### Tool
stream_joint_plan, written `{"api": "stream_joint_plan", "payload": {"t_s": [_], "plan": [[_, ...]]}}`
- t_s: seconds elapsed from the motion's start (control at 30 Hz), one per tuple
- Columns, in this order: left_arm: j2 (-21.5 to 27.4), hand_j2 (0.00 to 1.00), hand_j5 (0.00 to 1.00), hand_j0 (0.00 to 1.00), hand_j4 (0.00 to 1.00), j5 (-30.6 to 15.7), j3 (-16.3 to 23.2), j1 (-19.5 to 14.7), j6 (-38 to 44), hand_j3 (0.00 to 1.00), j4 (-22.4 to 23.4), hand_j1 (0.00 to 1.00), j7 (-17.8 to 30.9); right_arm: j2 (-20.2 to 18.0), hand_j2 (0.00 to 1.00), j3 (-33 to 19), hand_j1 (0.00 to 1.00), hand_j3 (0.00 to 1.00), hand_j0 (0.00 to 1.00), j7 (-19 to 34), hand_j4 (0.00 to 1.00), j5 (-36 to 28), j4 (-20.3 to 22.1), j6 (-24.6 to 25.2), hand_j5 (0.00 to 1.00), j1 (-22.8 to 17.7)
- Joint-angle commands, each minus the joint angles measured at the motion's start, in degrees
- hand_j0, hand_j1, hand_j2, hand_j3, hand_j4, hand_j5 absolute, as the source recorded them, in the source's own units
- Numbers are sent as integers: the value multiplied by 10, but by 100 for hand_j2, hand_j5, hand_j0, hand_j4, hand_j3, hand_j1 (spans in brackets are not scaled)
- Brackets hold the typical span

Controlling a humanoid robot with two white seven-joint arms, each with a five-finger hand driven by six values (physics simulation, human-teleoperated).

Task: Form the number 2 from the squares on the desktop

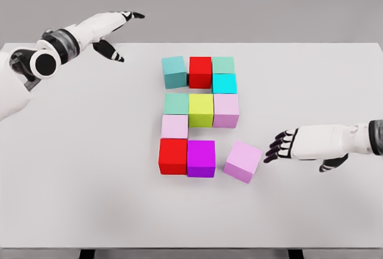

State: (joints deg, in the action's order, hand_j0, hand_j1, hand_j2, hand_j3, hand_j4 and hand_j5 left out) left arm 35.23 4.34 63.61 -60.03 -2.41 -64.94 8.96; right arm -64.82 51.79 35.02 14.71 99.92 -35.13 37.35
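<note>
A white table (90, 169) fills the view, and eleven coloured cubes sit around its middle in the rough outline of a 2.

The far row has three: a teal cube (174, 71) on the left, turned slightly out of line, a red cube (200, 72) in the middle, and a pale green cube (223, 65) on the right. Just in front of the pale green one, touching it, stands a cyan cube (224, 83).

The middle row runs left to right as a sea-green cube (176, 104), a yellow-green cube (201, 110) and a lilac cube (226, 110), all side by side and touching. Below the sea-green one, on the left side, is a pale pink cube (175, 126).

The near row holds a second red cube (173, 156) on the left with a magenta cube (201, 158) against its right side. The last piece, a light purple cube (243, 161), lies just right of the magenta one but apart from it, rotated at an angle and not lined up with the row.

The right hand (302, 144) hovers low over the table, just right of the light purple cube, not touching it. Its dark fingers (276, 149) are loosely spread, pointing toward the cube, and hold nothing.

The left hand (111, 34) is raised at the far left corner of the table, well away from the cubes, with fingers stretched out and empty.
</note>
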Motion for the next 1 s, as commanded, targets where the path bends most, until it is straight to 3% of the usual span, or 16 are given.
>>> {"api": "stream_joint_plan", "payload": {"t_s": [0.0, 0.07, 0.13, 0.23, 0.33, 0.53, 0.63, 0.97], "plan": [[22, 100, 100, 100, 100, 7, 31, 0, -37, 100, 12, 100, -2, 7, 100, 0, 100, 100, 100, 0, 100, -3, 0, 1, 100, 0], [19, 100, 100, 100, 100, 65, 56, 3, -73, 100, 19, 100, -2, 15, 100, 0, 100, 100, 100, 0, 100, -3, 0, 1, 100, 4], [5, 100, 100, 100, 100, 72, 71, 3, -76, 100, 23, 100, 6, 20, 100, 0, 100, 100, 100, 0, 100, -3, 0, 1, 100, 9], [-8, 100, 100, 100, 100, 75, 67, -4, -77, 100, 22, 100, 117, 26, 100, 0, 100, 100, 100, 0, 100, -4, -2, 1, 100, 9], [-11, 100, 100, 100, 100, 73, 65, -13, -73, 100, 22, 100, 193, 31, 100, 0, 100, 100, 100, 0, 100, -4, -2, 1, 100, 13], [-32, 100, 100, 100, 100, 75, 66, -16, -44, 100, 26, 100, 195, 36, 100, 0, 100, 100, 100, 0, 100, -2, -30, 1, 100, 19], [-50, 100, 100, 100, 100, 75, 65, -23, -44, 100, 57, 100, 191, 38, 100, 0, 100, 100, 100, 0, 100, -1, -48, 1, 100, 19], [-60, 100, 100, 100, 100, 75, 64, -33, -44, 100, 74, 100, 191, 53, 100, 11, 100, 100, 100, 0, 100, 0, -47, 1, 100, 20]]}}
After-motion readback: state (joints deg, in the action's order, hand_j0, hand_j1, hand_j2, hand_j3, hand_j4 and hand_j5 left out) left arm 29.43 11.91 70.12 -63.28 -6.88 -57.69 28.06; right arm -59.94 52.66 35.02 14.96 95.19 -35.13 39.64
